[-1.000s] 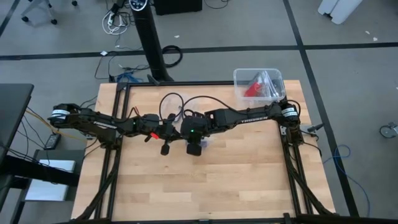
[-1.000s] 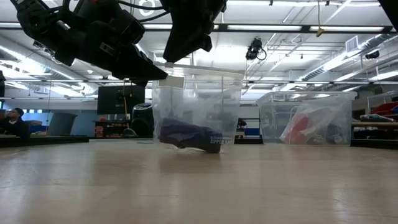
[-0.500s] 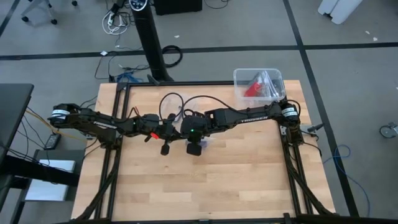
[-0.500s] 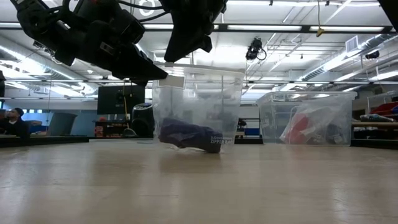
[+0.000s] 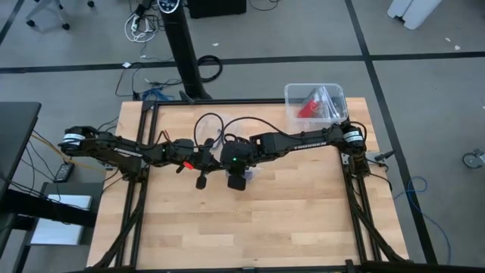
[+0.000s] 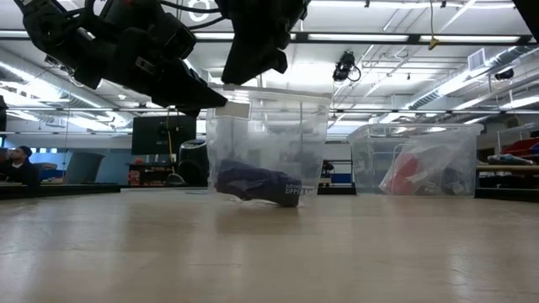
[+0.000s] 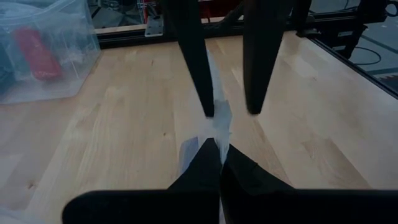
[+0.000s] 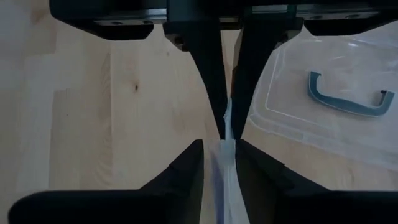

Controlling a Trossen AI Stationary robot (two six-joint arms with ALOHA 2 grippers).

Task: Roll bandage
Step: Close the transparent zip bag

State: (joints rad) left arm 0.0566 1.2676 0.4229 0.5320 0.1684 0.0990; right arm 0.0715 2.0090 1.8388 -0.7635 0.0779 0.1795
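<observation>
Bare table [image 5: 288,220] around bag [image 6: 266,151]

Robotics lab / open workshop. Wooden surface [image 5: 250,220] on a black metal frame [image 5: 136,205], grey floor with loose cables [image 5: 140,26], exposed ceiling ducts [image 6: 505,59] and strip lights [image 6: 370,36], monitor [image 6: 164,135], clear storage bins [image 6: 413,160].

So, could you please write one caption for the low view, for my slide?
The left gripper holds a clear plastic bag upright above the table, a dark blue bandage in its bottom; clear bin behind.

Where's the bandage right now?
In the low view, the bandage sits inside a clear bag hanging mid-table, left of the clear bin.
</observation>
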